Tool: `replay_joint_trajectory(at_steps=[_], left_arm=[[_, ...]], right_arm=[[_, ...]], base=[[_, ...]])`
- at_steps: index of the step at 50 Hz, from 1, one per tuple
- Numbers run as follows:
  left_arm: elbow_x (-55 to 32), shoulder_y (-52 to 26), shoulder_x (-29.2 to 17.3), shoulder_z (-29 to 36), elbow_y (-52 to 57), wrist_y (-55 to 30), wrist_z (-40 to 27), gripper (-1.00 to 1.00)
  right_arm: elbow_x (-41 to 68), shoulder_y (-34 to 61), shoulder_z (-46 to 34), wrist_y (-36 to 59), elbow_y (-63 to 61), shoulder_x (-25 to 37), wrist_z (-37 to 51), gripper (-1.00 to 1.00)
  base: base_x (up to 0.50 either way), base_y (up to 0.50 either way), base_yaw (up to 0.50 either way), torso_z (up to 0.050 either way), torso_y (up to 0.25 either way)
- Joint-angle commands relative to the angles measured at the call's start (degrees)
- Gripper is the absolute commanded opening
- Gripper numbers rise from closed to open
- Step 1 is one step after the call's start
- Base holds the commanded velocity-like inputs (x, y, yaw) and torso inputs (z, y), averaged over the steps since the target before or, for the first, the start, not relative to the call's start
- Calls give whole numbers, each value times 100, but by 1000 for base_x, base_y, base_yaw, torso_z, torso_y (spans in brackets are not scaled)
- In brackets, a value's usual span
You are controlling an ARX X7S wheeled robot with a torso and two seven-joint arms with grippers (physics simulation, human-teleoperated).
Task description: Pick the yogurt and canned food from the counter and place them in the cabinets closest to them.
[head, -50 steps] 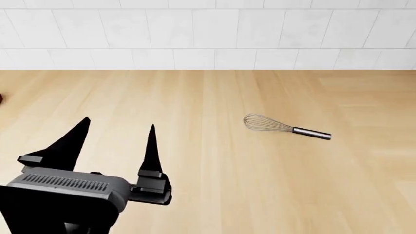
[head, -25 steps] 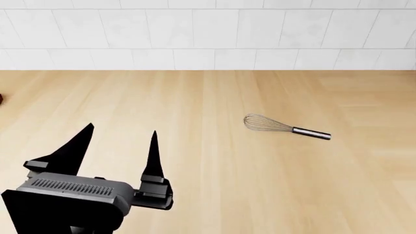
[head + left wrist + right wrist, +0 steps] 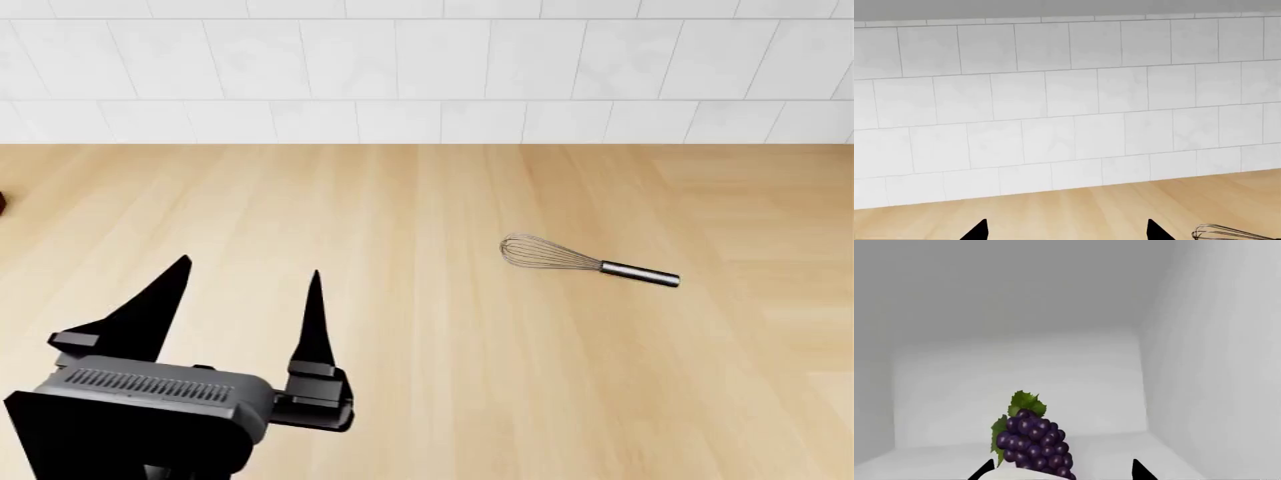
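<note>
The wide light beige wood-grain counter [image 3: 441,200] runs back to a white tiled wall. A wire whisk with a metal handle [image 3: 587,262] lies flat on it, well to the right of the black fingers [image 3: 315,315], basket end nearer them.

Matt light wood-grain counter [image 3: 441,200], glossy white tiled wall [image 3: 427,70], shiny metal wire whisk [image 3: 587,262].

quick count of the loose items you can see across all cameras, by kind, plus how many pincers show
whisk: 1
bunch of purple grapes: 1
pincers: 2, the left pincer and the right pincer, both open
yogurt or canned food: 1 partly in view
Total: 3 loose items, 2 pincers
</note>
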Motion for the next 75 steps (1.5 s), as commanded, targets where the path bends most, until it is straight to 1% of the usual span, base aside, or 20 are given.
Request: replay_joint_trajectory(at_steps=[1,5,12,24,34,46,55,57,64,70,75], left_arm=[[31,45,-39,-12,-21,78,16,100],[33,46,-41,-19,-21,90,20,100],[51,46,-28,-21,-13,99,31,100],[72,55,2,-14,-41,105,50,100],[54,26,4,-20,38,52,8,100],[66,57,-25,-26,45,111,18,100],[95,92,-64,-24,67,163,28,100],[105,110,-78,-24,59,194,36,100],[158,163,-81,-4,53,239,48,100],[186,172,-61,17,80,215,39,100],[180,141,-54,26,144,151,5,100]], right_arm=[[-462,-460,733,472,806,-21,-293,100],[-399,-418,1118,766,800,-58,-404,100],[-117,-440,1701,1212,782,-19,-350,100],[-123,-579,1816,1449,510,-16,-355,100],[291,-1109,2028,2463,-936,51,-35,100],[654,-1526,1989,3526,-2912,24,465,100],[920,-1698,2121,4015,-3694,-28,794,100],[891,-1808,1924,4115,-4168,16,883,100],[883,-2007,1800,4341,-5266,128,1316,100],[971,-2044,1790,4578,-5644,176,1469,100],[1128,-2066,1941,4878,-5963,143,1659,100]], base=[[0,0,0,0,0],[0,0,0,0,0],[0,0,0,0,0],[0,0,0,0,0],[0,0,0,0,0],[0,0,0,0,0],[0,0,0,0,0],[0,0,0,0,0],[0,0,0,0,0],[0,0,0,0,0],[0,0,0,0,0]])
